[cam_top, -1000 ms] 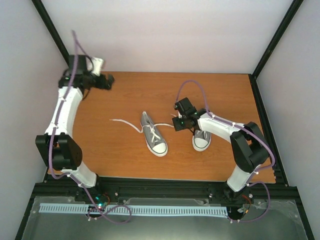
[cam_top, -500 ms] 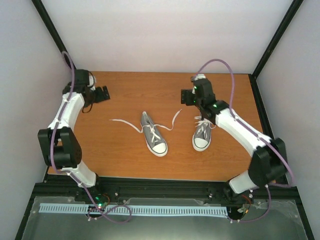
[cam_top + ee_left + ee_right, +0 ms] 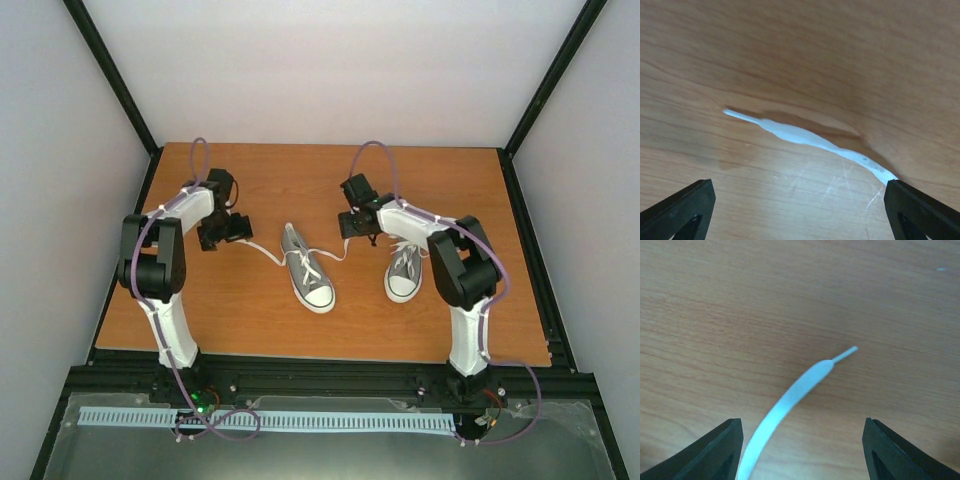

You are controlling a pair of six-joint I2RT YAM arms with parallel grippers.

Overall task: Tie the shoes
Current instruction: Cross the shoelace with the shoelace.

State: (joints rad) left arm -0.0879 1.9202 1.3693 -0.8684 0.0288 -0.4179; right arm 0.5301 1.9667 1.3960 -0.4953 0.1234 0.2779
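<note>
**knotnoob:** Wood tabletop (image 3: 300, 330) boxed in by white walls, both shoes near the middle. The centre sneaker (image 3: 306, 270) has its toe toward the arm bases, and the second sneaker (image 3: 404, 272) sits just to its right, heel partly under the right arm (image 3: 420, 225). Which lace end goes to which arm?

**yam_fan:** Both loose ends belong to the centre sneaker and trail out sideways. The left lace end (image 3: 805, 137) lies flat and crosswise just ahead of the left jaws, which are spread wide and gripping nothing. Its shoe-side stretch runs right up to one finger (image 3: 920, 210). The right lace end (image 3: 790, 395) runs lengthwise out between the right jaws, also spread and empty, tip pointing away. Each arm is nearest its own side's end.

**knotnoob:** Room to pull?

**yam_fan:** Plenty of bare wood behind the shoes and out left. I'd guess the right is the tight side, with the second sneaker so close to that arm.
</note>
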